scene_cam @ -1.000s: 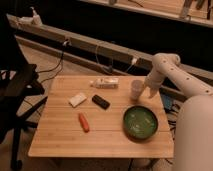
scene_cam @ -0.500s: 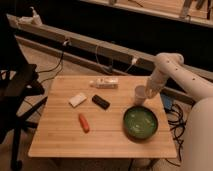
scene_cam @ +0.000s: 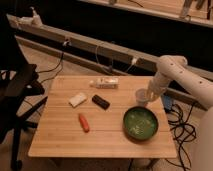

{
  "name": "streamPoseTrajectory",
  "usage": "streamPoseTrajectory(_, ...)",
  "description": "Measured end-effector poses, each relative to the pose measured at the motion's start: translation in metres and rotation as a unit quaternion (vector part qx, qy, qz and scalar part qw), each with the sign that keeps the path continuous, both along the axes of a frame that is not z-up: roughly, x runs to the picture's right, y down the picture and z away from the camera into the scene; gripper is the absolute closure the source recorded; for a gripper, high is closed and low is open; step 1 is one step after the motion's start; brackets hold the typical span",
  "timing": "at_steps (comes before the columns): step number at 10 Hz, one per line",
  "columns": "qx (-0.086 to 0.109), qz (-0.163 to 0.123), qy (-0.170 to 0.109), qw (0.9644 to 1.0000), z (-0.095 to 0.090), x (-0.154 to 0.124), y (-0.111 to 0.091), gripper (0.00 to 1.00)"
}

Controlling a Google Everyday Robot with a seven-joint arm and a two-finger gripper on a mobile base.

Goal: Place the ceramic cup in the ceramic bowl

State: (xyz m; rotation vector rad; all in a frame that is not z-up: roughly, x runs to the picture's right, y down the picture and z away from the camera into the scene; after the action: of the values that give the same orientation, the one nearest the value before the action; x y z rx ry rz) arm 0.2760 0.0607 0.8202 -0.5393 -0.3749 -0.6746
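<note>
The ceramic cup (scene_cam: pixel 141 96), small and white, is held by my gripper above the wooden table (scene_cam: pixel 60 135) near its far right edge, just behind the ceramic bowl (scene_cam: pixel 140 122). The bowl is wide, dark green and speckled inside, at the right front of the table. My gripper (scene_cam: pixel 148 95) is at the end of the white arm that reaches in from the right, holding the cup at its right side. The bowl holds nothing.
A flat white block (scene_cam: pixel 77 100), a black rectangular object (scene_cam: pixel 101 102) and an orange carrot-like object (scene_cam: pixel 83 122) lie left of the bowl. A white flat package (scene_cam: pixel 104 83) lies at the far edge. A black chair (scene_cam: pixel 17 92) stands left. Cables hang at the right.
The arm has shifted a little, bringing the gripper and the cup closer to the bowl. The other objects stay where they were.
</note>
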Motion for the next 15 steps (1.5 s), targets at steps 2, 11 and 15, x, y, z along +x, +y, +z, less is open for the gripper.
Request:
streamPoseTrajectory(2, 0.03, -0.011, -0.014, 0.9994, -0.016, -0.024, -0.013, 1.0)
streamPoseTrajectory(11, 0.043, -0.052, 0.0, 0.9977, -0.076, -0.061, 0.0, 0.7)
streamPoseTrajectory(15, 0.041, -0.058, -0.001, 0.9975, -0.076, -0.032, 0.012, 0.7)
